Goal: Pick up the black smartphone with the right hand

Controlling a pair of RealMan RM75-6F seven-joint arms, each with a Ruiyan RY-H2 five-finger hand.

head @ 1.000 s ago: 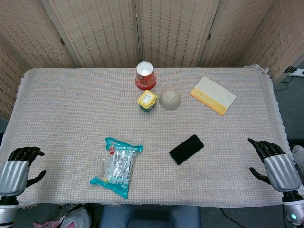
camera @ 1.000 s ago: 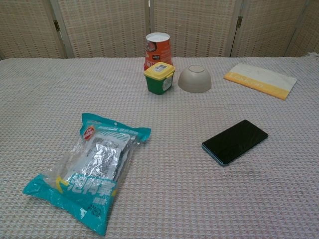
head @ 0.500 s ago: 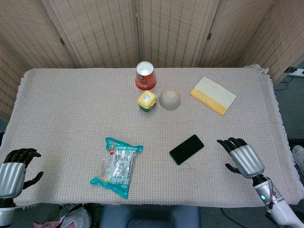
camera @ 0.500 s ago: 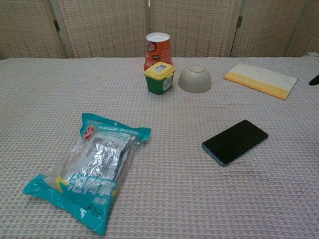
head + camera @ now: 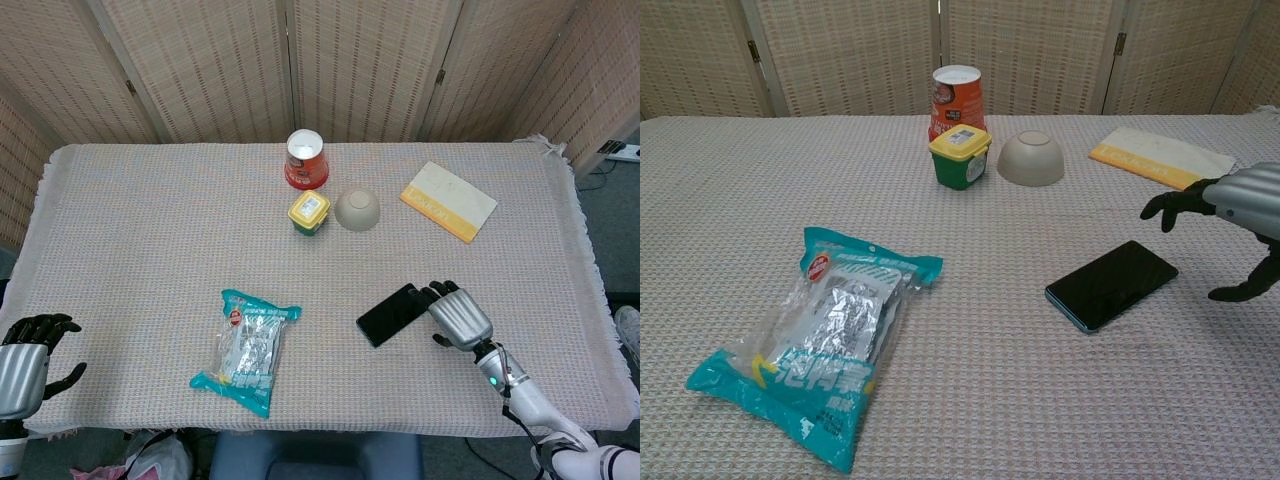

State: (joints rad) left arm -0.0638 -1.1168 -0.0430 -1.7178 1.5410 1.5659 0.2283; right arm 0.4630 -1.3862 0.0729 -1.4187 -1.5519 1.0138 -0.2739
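Black smartphone (image 5: 392,314) lies flat on table (image 5: 140,220), right of centre toward near edge, not yet lifted. Right hand (image 5: 458,315) hovers just beside its right end, fingers spread, holding nothing. Grasp & lift still left, approx all of task.

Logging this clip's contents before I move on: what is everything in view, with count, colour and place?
smartphone: 1, black, flat, right of centre
snack packet: 1, teal and clear, front left of centre
cup: 1, red with white top, far centre
small tub: 1, green with yellow lid, before the cup
bowl: 1, beige, upside down, right of the tub
booklet: 1, white and yellow, far right
tablecloth: 1, beige woven
right hand: open, beside the smartphone
left hand: open, front left edge
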